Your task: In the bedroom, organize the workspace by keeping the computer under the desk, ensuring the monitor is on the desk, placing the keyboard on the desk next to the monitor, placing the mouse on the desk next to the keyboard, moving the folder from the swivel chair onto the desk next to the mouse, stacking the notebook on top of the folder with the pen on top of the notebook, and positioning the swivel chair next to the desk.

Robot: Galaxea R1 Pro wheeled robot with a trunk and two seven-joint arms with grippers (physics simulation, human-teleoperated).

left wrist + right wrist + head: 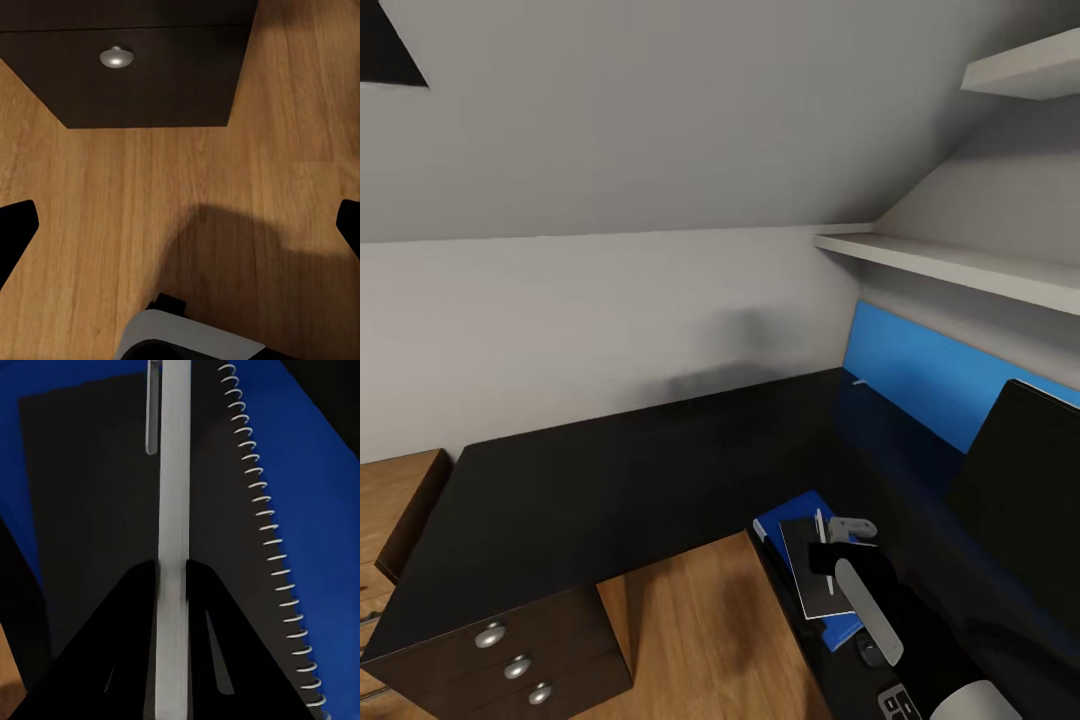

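Our right pincer (pixel 171 574) holds the pen (pixel 174 510) tight, right above the notebook (pixel 97 487). The notebook lies on the folder (pixel 797 518), and the folder lies on the worktop (pixel 610 470) beside the monitor (pixel 1025 480). Our left pincer (pixel 180 225) is wide and holds nothing, over the wooden floor (pixel 150 195) near the drawers (pixel 150 75). We think the task is nearly done. We must put the pen on the notebook and let go. We cannot see the chair from here.
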